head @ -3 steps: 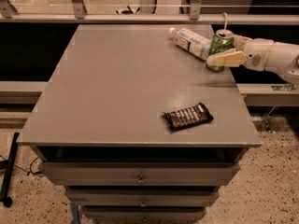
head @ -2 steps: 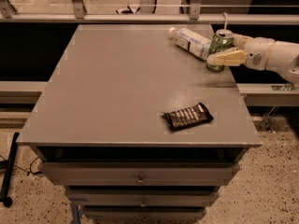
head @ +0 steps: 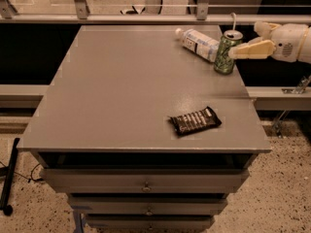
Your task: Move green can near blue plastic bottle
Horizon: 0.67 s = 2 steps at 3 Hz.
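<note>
Gripper drawn back rightward off green can; jaws spread. Can upright on table, just beside lying blue plastic bottle.

One green can, one blue plastic bottle, one snack bar, one gripper by the can.

You'll find the small green metal can, pale-mottled with a silver top, standing upright near the far right edge of the tabletop. The clear bluish plastic bottle, white-capped and white-labelled, lies on its side just beside the can's left. The tool is at the can's right side.
</note>
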Tool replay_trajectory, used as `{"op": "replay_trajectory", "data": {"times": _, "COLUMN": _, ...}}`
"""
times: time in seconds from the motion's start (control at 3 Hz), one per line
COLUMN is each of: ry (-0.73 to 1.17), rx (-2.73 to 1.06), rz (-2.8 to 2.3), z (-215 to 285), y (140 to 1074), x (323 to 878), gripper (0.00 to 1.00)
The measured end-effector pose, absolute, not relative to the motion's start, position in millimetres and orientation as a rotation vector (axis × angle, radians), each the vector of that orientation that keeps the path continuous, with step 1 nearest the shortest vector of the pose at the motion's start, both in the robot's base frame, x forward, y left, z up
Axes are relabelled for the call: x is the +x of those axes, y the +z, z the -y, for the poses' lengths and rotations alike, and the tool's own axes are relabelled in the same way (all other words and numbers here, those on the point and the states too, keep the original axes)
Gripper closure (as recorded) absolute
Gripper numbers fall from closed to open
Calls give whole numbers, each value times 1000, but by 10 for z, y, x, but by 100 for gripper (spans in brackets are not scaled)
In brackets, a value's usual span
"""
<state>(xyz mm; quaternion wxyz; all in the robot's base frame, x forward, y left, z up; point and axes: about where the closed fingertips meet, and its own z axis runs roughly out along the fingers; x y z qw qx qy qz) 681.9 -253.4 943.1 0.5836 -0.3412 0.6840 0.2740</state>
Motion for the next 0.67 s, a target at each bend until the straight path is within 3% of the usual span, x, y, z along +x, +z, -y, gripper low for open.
{"op": "replay_trajectory", "data": {"times": 0.67, "ry": 542, "rx": -822, "rz": -1587, "z": 2856, "y": 9957, "x": 6463, "gripper": 0}}
